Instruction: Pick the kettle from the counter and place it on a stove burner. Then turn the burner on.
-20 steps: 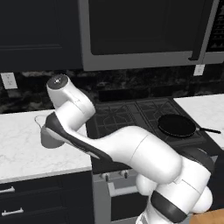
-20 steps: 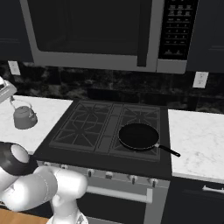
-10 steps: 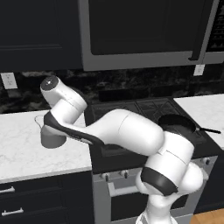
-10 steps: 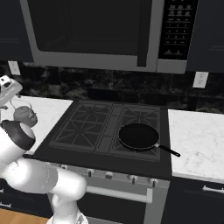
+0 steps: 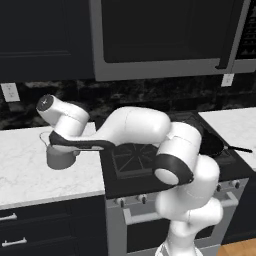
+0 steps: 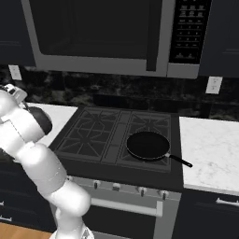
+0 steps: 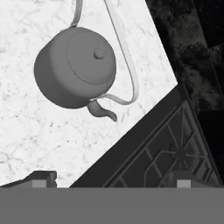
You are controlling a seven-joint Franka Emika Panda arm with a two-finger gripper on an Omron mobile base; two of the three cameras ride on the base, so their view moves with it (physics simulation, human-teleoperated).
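Gripper: the gripper hangs above the counter beside the kettle, its two dark tips low in the hand view, one over the marble and one over the stove edge. The tips stand wide apart, released, with nothing between them and touching nothing.
Kettle: the kettle sits upright on the counter, lid on, knob in the middle of the lid. Its thin wire handle arches over the top and its short spout points toward the stove. In the left base view the kettle stands just left of the stove, partly hidden behind the arm's forearm.
Counter: the white marble slab runs left of the stove, above dark drawers with silver bar handles. Another stretch of it lies right of the stove.
Stove: the stove has black grates, and a row of knobs along its front edge.
Pan: a flat black frying pan rests on the front right burner, handle pointing right toward the counter. Nothing is in it.
Above the stove: a microwave hangs over the burners.
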